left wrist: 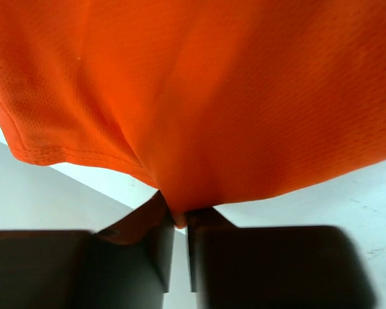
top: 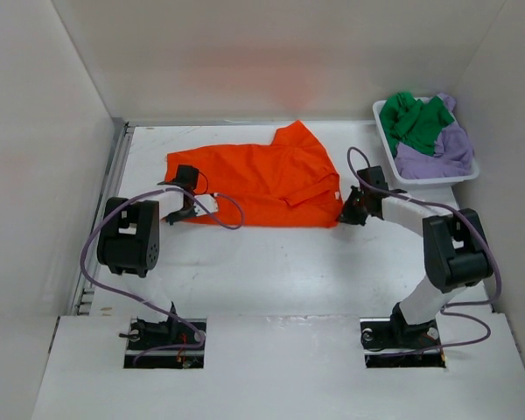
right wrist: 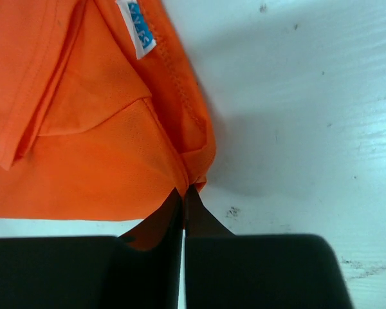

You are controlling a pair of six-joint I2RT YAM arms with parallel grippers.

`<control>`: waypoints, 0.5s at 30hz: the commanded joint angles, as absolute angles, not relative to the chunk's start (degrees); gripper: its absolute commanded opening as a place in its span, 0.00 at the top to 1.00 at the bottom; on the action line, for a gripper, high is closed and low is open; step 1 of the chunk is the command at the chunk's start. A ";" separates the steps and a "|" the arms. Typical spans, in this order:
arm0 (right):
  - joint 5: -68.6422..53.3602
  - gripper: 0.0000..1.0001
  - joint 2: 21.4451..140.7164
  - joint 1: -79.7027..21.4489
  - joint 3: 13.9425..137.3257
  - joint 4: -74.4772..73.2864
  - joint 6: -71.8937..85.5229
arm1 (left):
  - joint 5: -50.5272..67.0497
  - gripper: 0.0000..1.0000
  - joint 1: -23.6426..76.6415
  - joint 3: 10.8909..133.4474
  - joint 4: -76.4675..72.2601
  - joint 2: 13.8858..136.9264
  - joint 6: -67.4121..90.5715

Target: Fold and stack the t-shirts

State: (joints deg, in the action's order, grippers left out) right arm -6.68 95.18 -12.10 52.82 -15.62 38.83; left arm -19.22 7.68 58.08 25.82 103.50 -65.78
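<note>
Now we see the orange t-shirt [top: 262,179] spread across the middle of the white table [top: 271,271] in the overhead view. Its body lies mostly flat, and one part is bunched up into a peak toward the upper centre of the frame. The left gripper [top: 185,210] sits at the shirt's lower left edge. In the left wrist view its two dark fingers are pressed together on a fold of the orange cloth, which fans out above them and fills the top of that picture. The hem there seems to be lifted a little off the table, though from so close we cannot be sure. The right gripper [top: 346,213] is at the shirt's lower right corner. In the right wrist view its fingers are closed on the tip of that corner, by a stitched seam, and a small blue-and-white label [right wrist: 141,29] shows near the upper left. At the upper right of the overhead view stands a white basket [top: 437,180], well apart from the orange shirt. It holds the green t-shirt [top: 416,122] crumpled on the left and the lavender t-shirt [top: 442,153] heaped to the right and below, the two touching.
</note>
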 commanded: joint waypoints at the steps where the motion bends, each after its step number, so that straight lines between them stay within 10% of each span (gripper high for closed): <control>1: -7.82 1.00 92.03 -12.61 50.54 -13.97 39.64 | -16.70 0.97 6.81 55.90 27.24 103.10 -64.51; 15: -6.77 0.99 72.35 -20.86 38.42 -26.53 47.71 | -15.56 0.98 8.74 45.18 51.93 81.13 -58.81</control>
State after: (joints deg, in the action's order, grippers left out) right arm -7.44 75.31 -19.25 40.10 -22.44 43.88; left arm -16.53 7.49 47.51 44.29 83.20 -61.98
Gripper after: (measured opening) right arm 0.017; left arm 0.025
